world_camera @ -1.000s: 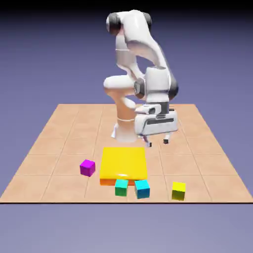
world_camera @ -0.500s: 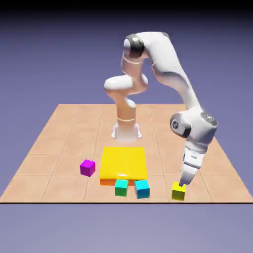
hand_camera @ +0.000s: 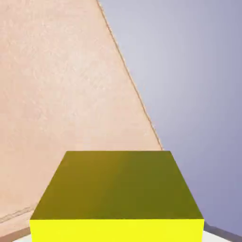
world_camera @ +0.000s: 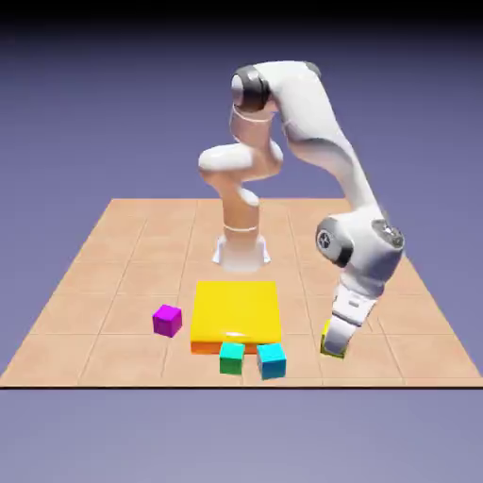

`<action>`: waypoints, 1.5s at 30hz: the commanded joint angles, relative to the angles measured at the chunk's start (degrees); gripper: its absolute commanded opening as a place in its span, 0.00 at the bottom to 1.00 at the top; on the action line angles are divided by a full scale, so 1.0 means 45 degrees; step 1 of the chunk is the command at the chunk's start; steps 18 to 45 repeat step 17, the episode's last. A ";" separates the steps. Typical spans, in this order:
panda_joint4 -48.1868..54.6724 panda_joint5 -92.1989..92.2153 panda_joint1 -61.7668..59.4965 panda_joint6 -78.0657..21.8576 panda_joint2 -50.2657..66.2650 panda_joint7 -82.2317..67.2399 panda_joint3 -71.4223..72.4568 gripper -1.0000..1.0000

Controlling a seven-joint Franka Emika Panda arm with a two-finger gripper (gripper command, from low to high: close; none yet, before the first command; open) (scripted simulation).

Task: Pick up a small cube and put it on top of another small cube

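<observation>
Wrist: bears small light marks on the dark round caps (world_camera: 326,239) of the white arm (world_camera: 316,104); too small to read.

Gripper (world_camera: 336,346): closed down on the small yellow cube (hand_camera: 118,186), with the fingers to either side of it. Hides both fingertips behind the cube in the hand view (only pale slivers at the bottom corners, hard to make out). Cuts off the cube's bright face at the bottom edge there.

Yellow cube position: toward the exterior view's right, well apart from the blue cube (world_camera: 272,362). Mostly covered by the gripper; cannot tell from this angle whether touching the table (world_camera: 104,269) or just above.

Others: see the green cube (world_camera: 232,359) near the blue cube, both at the near orange edge of the flat yellow slab (world_camera: 236,311), partly covering it. Also see the purple cube (world_camera: 168,321), off the slab toward the exterior view's left.
</observation>
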 commanded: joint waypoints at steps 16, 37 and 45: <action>-0.1353 0.1443 -0.2749 0.0429 -0.0396 0.4246 0.0296 1.00; -0.1166 0.1503 -0.2753 -0.0124 -0.0768 0.4201 0.0327 1.00; -0.1166 0.1503 -0.2753 -0.0124 -0.0768 0.4201 0.0327 1.00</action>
